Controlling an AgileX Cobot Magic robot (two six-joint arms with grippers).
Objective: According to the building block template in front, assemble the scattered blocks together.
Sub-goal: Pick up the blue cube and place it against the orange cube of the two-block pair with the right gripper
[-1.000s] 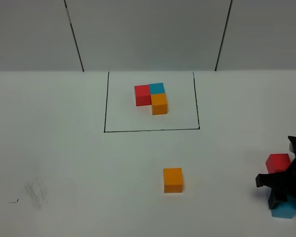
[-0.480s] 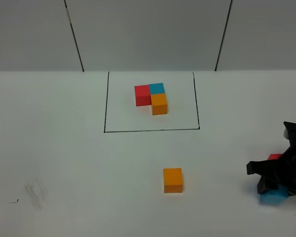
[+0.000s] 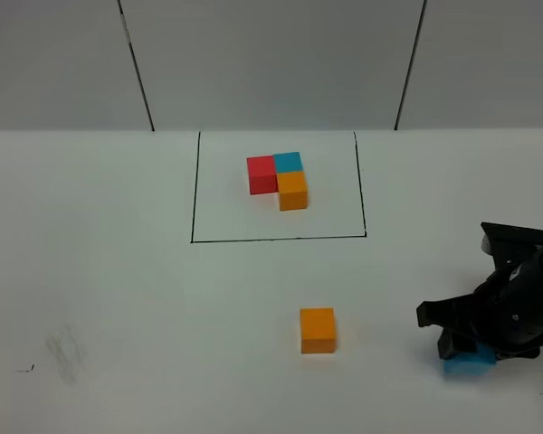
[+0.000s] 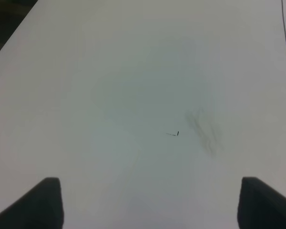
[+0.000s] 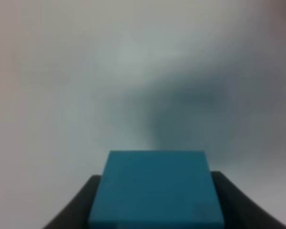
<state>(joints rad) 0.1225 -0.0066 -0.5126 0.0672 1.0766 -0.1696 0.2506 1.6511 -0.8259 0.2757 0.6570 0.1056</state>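
On the tabletop [image 3: 100, 271], read the building block template [image 3: 279, 176] near the far edge: blue behind orange; bring the blue block [image 3: 468, 364], clenched in the right jaws near the right edge, flush against the orange block's [image 3: 318, 329] far face; leave the left jaws released as they stand.

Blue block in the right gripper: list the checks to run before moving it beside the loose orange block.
1. Right gripper shut on blue block: ok.
2. Lift of the blue block off the table: cannot tell.
3. Orange block standing alone, reachable: ok.
4. Template in plain view inside black outline: ok.
5. Left gripper open, holding nothing: ok.
6. Red block position: cannot tell, not visible.
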